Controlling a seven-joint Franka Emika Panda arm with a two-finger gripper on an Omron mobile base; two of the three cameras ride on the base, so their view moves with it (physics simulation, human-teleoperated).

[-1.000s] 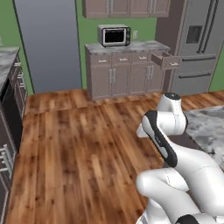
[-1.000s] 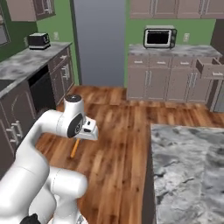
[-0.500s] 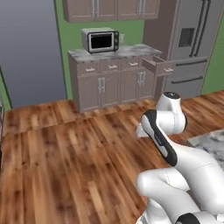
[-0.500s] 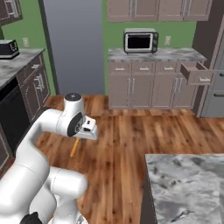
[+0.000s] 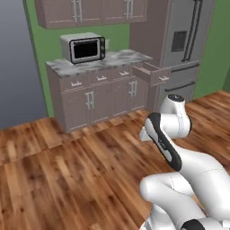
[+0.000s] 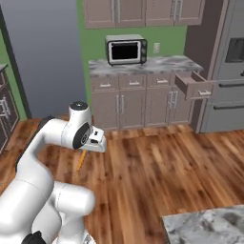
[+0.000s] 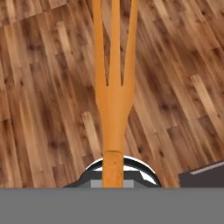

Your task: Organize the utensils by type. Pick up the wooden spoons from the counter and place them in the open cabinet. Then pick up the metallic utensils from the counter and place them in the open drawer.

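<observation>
While the fingers (image 6: 85, 153) grip an orange fork (image 7: 114, 83), carrying is underway; next, reach the open drawer (image 6: 194, 86) at two o'clock.

Both base views look forward from behind the arm, sharing the microwave (image 5: 83, 47) bench (image 6: 143, 64); hand view looks closely down at floor (image 7: 48, 96).

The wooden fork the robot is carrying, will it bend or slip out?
The fork looks like solid wood, so probably stiff, not floppy. It's thin, so likely light. The tool is shut on just its handle end, so it might swing or slide a little.
</observation>
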